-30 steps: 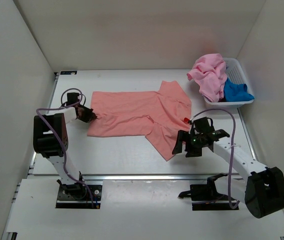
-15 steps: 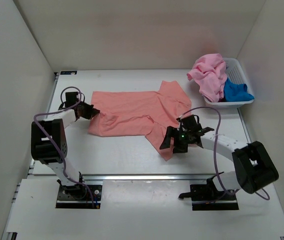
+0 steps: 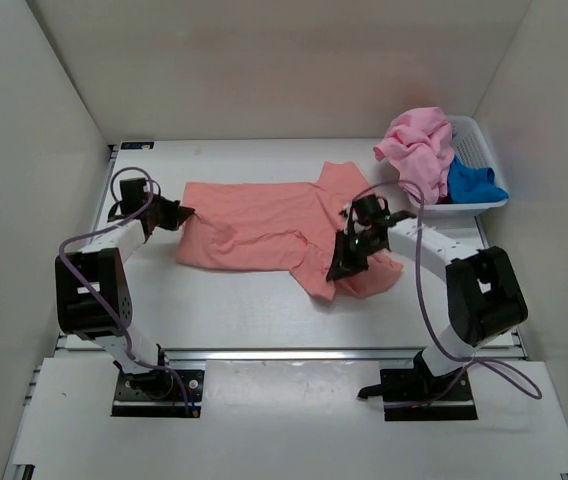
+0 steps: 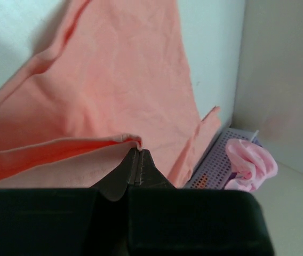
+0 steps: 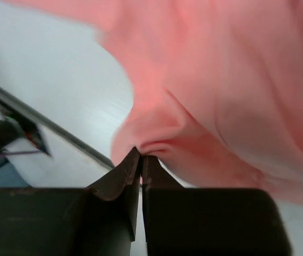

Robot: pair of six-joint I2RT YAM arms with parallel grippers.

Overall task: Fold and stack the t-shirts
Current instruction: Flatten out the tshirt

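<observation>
Left jaws closed, pinching a folded edge of the salmon-coral t-shirt (image 3: 264, 222) at its left end, with the cloth raised a little off the worktop (image 3: 234, 300) at the grip. Ahead of these jaws, smooth salmon cloth spreading away flat. Far beyond it and to the right, the white plastic basket (image 3: 476, 138) with the lighter pink t-shirt (image 3: 416, 145) heaped over its rim.

Right jaws closed as well, clamped on a bunched fold at the opposite end of the same shirt, the cloth puckering and drawn up into the grip. Just right of these jaws, a rumpled lobe of salmon cloth lying on the worktop. Below and to the near side, bare white surface and a dark strip along its edge, blurred in the wrist view.

Between the two sets of jaws, the shirt body mostly flat, creased near each grip, one sleeve pointing toward the far wall.

Past the right jaws, toward the far right corner, the basket close to that sleeve; touching or apart, cannot tell. Inside it, the bright blue t-shirt (image 3: 474, 183) crumpled at the near right side, just beside the pink one.

Right arm (image 3: 426, 240) stretched across the worktop between its jaws and the basket, a purple cable arching above it. Left arm (image 3: 124, 232) close along the left wall, its own purple cable looped beside it.
</observation>
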